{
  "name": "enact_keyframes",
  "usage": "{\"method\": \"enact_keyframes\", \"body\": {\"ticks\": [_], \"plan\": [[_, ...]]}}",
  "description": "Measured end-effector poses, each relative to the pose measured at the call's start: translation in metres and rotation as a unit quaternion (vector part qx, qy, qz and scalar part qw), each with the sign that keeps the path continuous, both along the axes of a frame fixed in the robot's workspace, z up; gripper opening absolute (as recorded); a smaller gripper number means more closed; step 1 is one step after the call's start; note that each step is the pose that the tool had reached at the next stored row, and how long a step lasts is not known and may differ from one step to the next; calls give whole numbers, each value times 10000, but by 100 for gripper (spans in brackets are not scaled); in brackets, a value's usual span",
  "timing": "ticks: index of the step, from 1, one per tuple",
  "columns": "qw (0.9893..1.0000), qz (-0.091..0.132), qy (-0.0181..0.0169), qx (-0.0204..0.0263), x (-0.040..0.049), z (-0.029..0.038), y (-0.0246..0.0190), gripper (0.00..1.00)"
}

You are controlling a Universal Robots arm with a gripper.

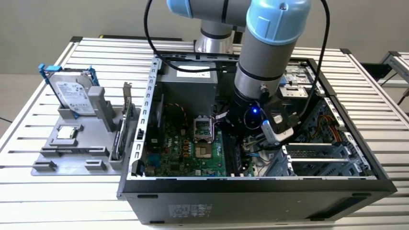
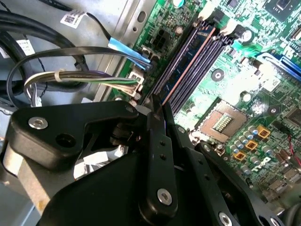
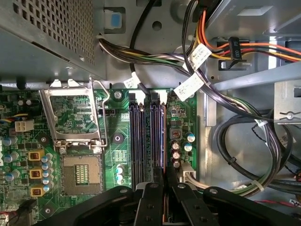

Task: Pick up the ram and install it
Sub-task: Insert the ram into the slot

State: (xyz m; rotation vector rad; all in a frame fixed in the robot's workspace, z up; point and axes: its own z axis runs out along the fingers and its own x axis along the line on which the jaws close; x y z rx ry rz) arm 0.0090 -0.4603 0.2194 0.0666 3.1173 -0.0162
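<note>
At the exterior view's left, on the slatted bench (image 1: 38,191), a grey holder (image 1: 70,153) keeps a hard drive (image 1: 72,93) and a green card (image 1: 126,112). These are well apart from the work and nothing there looks at risk.

Towards the middle of that view, the arm reaches down into the open computer case (image 1: 255,196), over the green motherboard (image 1: 179,148). In both wrist views the pincer (image 3: 164,176) is closed on the ram (image 2: 188,61). It grips one end of the ram, which lies along the outermost of the black memory slots (image 3: 136,136).

The ram looks like a long, thin, dark blue board with a coppery edge. Edge-on it is hardly more than a line.

I cannot tell whether the ram is fully seated. Because it is held at one end only, I'd worry that a downward push could tilt it, so one end jams while the other rides high. If it sits slightly off the slot, the force would go into the board instead.

The bundled cables (image 3: 207,70) run just beside the slots and could snag the pincer.
</note>
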Motion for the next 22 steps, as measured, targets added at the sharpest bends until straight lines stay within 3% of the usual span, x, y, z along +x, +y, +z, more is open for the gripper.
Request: {"method": "enact_keyframes", "body": {"ticks": [22], "plan": [[10000, 0, 2, -7, 0, 19, -3, 0]]}}
